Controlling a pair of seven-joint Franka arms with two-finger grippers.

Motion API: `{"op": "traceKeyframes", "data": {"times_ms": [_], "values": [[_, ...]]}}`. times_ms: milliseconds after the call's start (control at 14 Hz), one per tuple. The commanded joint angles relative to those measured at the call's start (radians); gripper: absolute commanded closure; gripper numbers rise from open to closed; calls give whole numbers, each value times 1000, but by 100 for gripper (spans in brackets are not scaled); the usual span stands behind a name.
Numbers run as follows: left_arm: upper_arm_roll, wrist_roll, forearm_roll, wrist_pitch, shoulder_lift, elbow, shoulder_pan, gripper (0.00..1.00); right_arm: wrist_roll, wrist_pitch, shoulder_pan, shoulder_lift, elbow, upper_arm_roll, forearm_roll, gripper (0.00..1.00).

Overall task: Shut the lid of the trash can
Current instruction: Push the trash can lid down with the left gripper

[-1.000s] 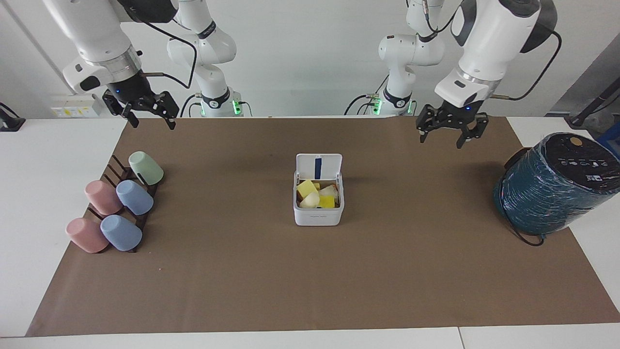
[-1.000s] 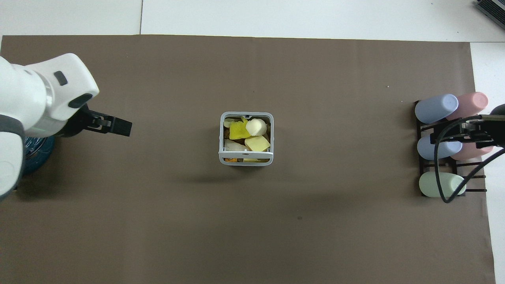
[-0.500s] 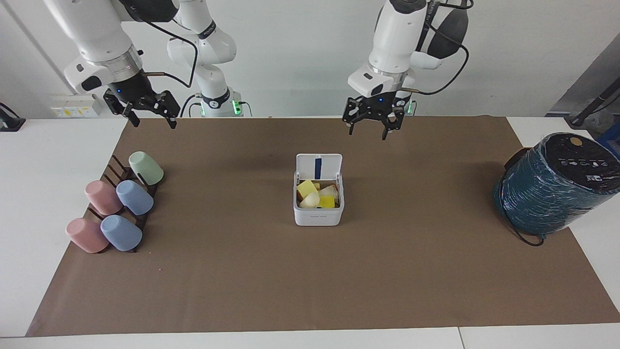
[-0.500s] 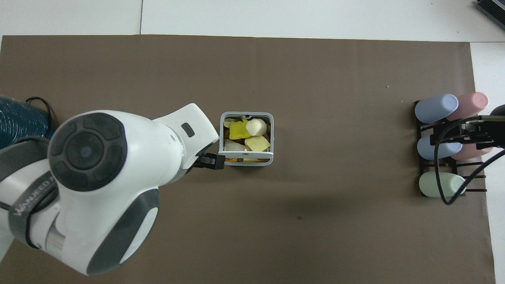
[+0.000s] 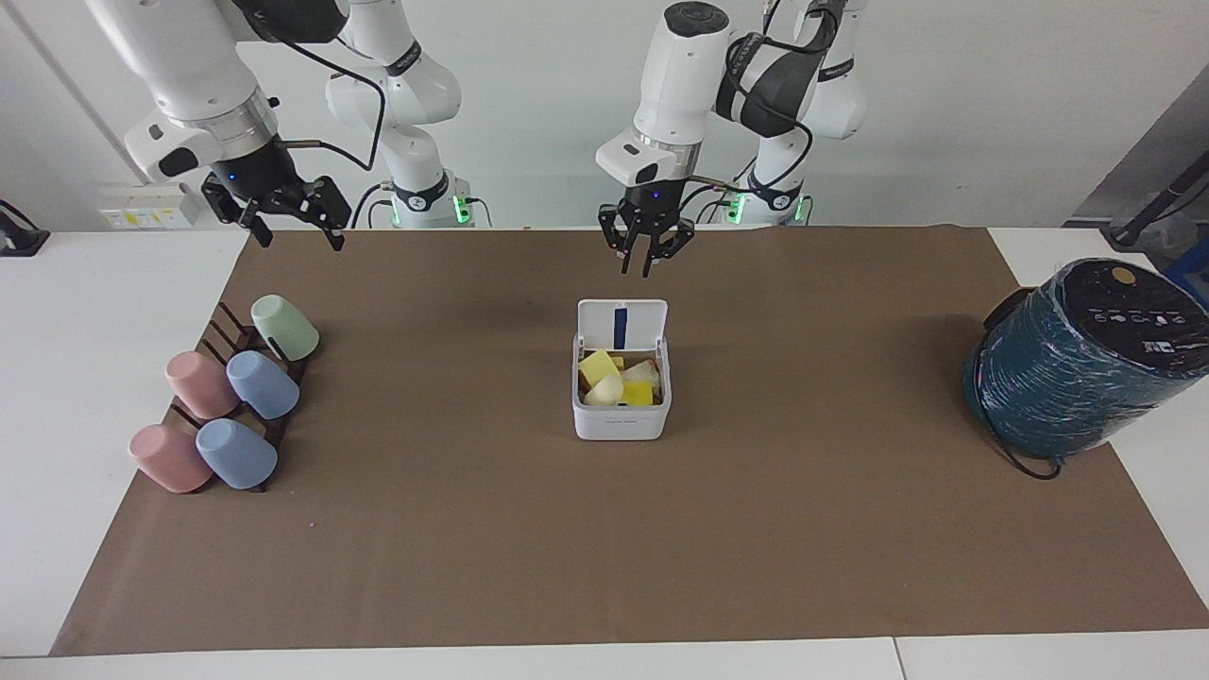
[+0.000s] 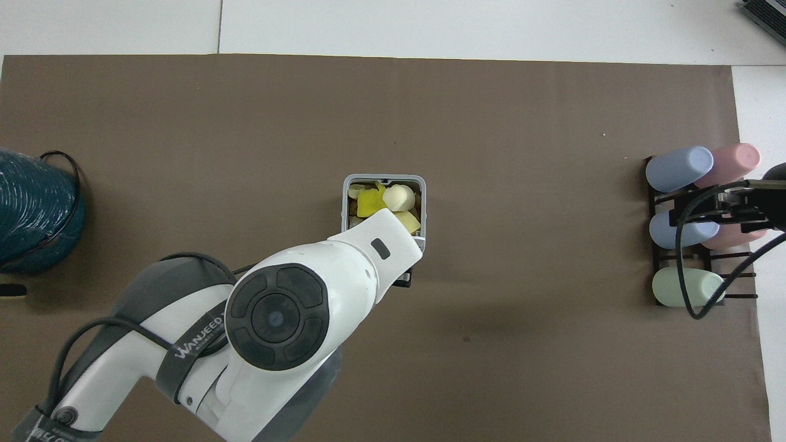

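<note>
The small white trash can stands in the middle of the brown mat, filled with yellow and white scraps. Its lid stands upright at the edge nearer to the robots, with the dark blue strip showing. My left gripper hangs in the air over the mat just beside the upright lid, on the robots' side, and does not touch it. In the overhead view the left arm covers the lid and the near part of the trash can. My right gripper is open, empty and waits over the mat's edge by the cup rack.
A dark rack with several pastel cups lies at the right arm's end of the mat. A large teal wrapped cylinder with a black top stands at the left arm's end, with a black cable at its foot.
The left arm has swung from the teal cylinder's end to the middle, and its gripper has turned and come over the spot by the lid. The right arm has not moved.
</note>
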Motion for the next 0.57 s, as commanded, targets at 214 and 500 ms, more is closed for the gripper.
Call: {"op": "traceKeyframes", "data": {"times_ms": [214, 500], "values": [[19, -7, 11, 203, 66, -12, 23, 100, -16, -7, 0, -7, -6, 3, -11, 0], [18, 4, 13, 413, 157, -4, 78, 100, -22, -6, -5, -6, -2, 3, -12, 0]]}}
